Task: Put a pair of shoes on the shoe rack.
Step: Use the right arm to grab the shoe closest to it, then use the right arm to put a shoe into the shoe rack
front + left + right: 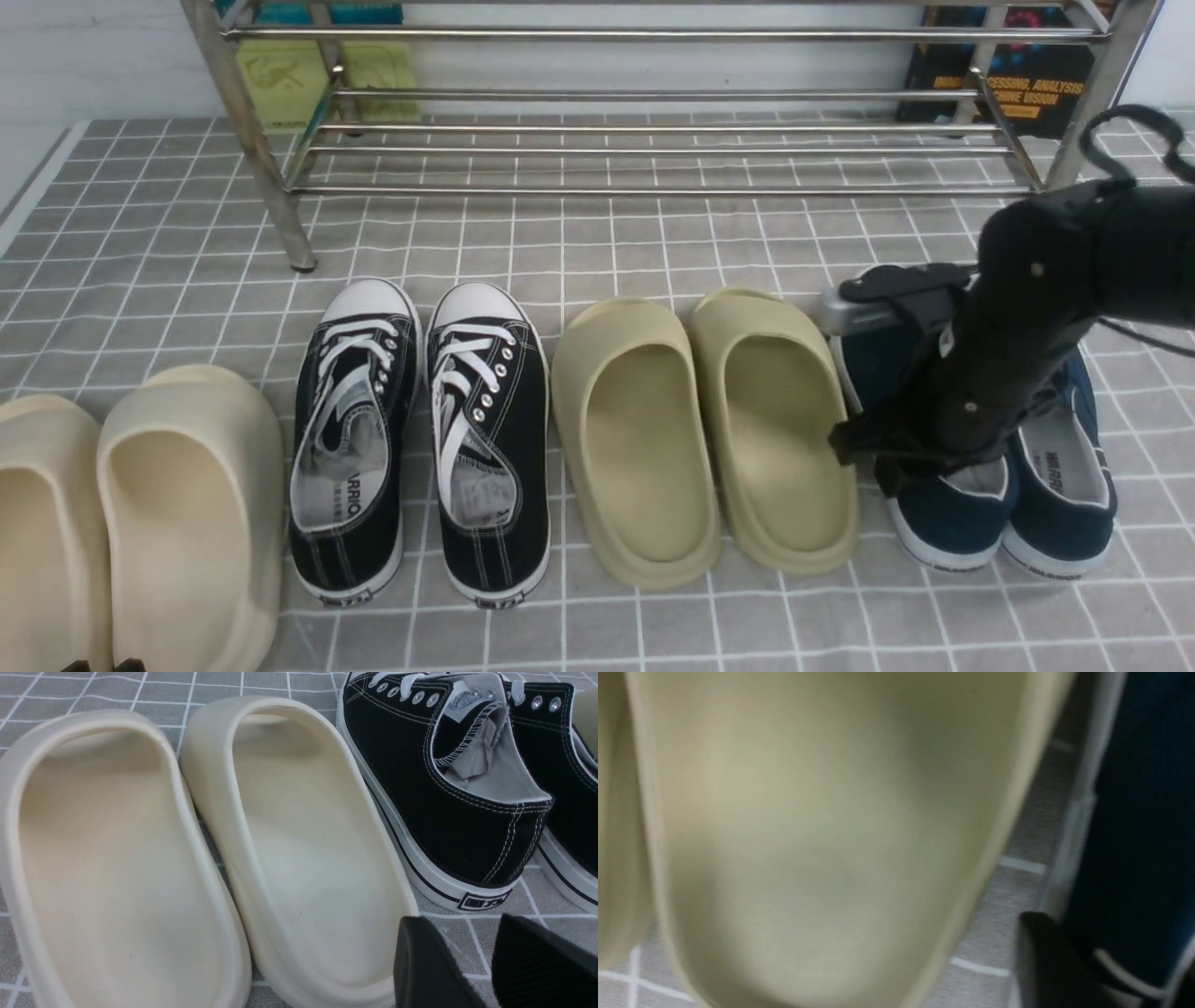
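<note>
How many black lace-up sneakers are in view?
2: one sneaker just right of the cream clogs, its mate just left of the olive slides.

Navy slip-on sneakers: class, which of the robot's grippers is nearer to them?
The right. The right gripper is at the navy sneakers; the left gripper is beside the cream clogs.

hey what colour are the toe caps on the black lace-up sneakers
The toe caps are white, which shows best in the front view.
</note>
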Action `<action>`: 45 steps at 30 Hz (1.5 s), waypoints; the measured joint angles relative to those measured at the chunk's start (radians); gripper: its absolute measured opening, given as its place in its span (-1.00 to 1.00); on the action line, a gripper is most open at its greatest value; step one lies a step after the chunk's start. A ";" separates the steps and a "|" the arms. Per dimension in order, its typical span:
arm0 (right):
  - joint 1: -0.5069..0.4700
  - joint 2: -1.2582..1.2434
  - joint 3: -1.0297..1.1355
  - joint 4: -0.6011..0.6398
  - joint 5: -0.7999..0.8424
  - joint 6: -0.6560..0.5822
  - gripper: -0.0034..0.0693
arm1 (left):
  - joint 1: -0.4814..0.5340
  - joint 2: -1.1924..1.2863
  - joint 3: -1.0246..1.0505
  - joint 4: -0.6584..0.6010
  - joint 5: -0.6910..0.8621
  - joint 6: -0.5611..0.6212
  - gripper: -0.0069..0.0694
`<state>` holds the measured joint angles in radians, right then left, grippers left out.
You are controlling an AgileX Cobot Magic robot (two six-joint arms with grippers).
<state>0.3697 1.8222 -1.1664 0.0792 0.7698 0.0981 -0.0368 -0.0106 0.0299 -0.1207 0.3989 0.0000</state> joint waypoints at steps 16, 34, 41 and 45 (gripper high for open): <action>0.044 -0.168 -0.164 -0.036 0.175 0.004 -0.79 | 0.000 0.000 0.000 0.000 0.000 0.000 -0.19; -0.032 0.410 -0.969 -0.079 0.305 -0.020 -0.79 | 0.000 0.000 0.000 0.000 0.000 0.000 -0.19; -0.089 0.569 -1.232 -0.051 0.364 -0.048 -0.78 | 0.000 0.000 0.000 0.000 0.000 0.000 -0.19; -0.090 0.572 -1.240 -0.044 0.375 -0.080 -0.70 | 0.000 0.000 0.000 0.000 0.000 0.000 -0.19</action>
<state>0.2795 2.3943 -2.4062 0.0356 1.1451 0.0179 -0.0368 -0.0106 0.0299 -0.1207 0.3989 0.0000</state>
